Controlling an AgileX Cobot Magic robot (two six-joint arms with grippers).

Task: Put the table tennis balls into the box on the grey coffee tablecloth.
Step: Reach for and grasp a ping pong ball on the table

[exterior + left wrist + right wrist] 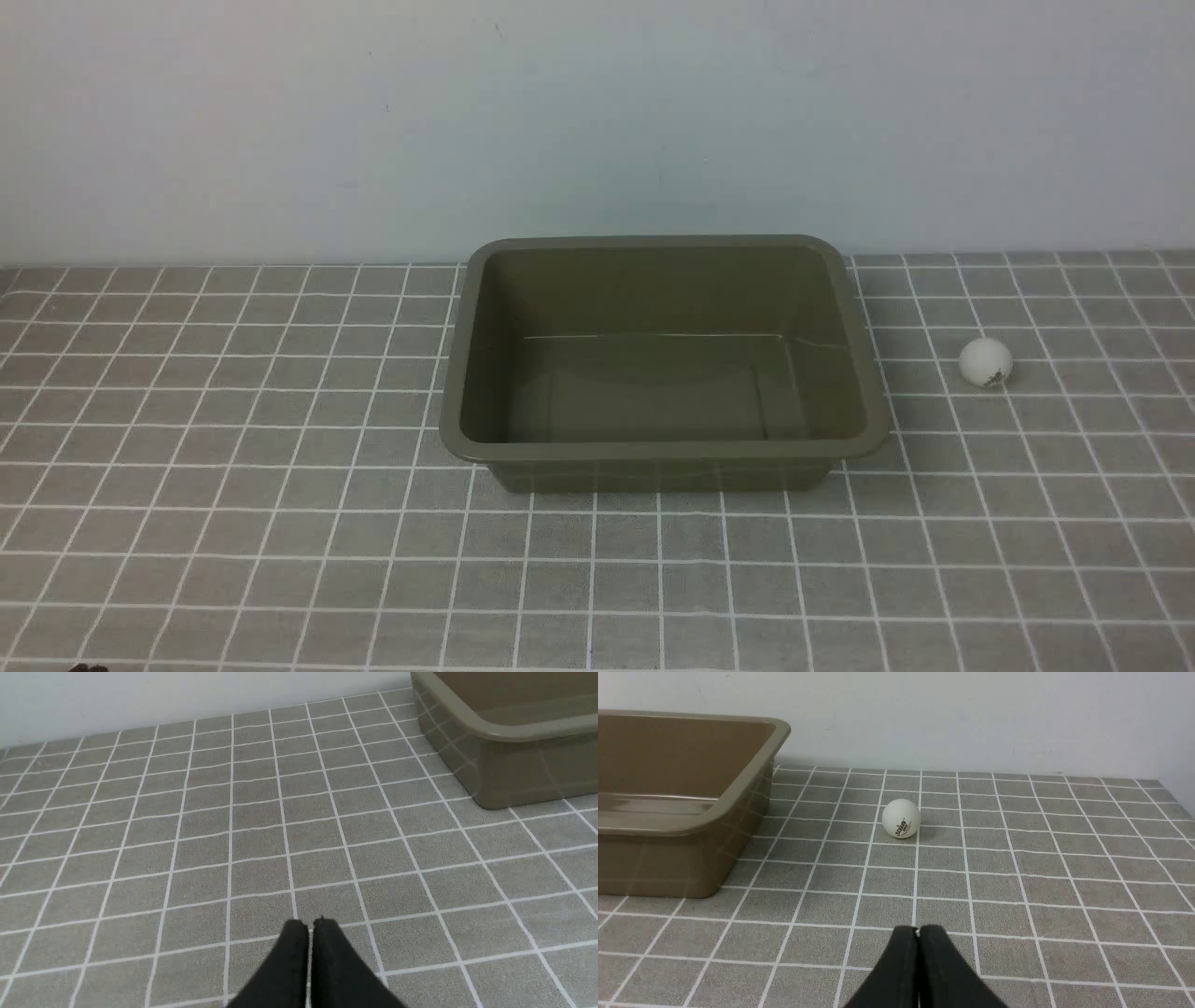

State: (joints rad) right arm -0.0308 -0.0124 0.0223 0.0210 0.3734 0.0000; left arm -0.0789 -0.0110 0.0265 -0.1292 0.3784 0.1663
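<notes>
One white table tennis ball [986, 362] with a dark printed mark rests on the grey coffee tablecloth [233, 523], to the right of the olive-green box [663, 453]. Nothing lies inside the box. In the right wrist view the ball [901, 818] lies ahead of my right gripper [918, 931], whose black fingers are pressed together with nothing between them; the box [714, 816] stands beside it. In the left wrist view my left gripper [310, 924] hangs shut over bare cloth, well apart from the box corner [504, 732]. Neither gripper shows in the front view.
A plain pale wall [597, 121] rises right behind the box and the cloth's far edge. The cloth's right edge [1164, 786] shows past the ball in the right wrist view.
</notes>
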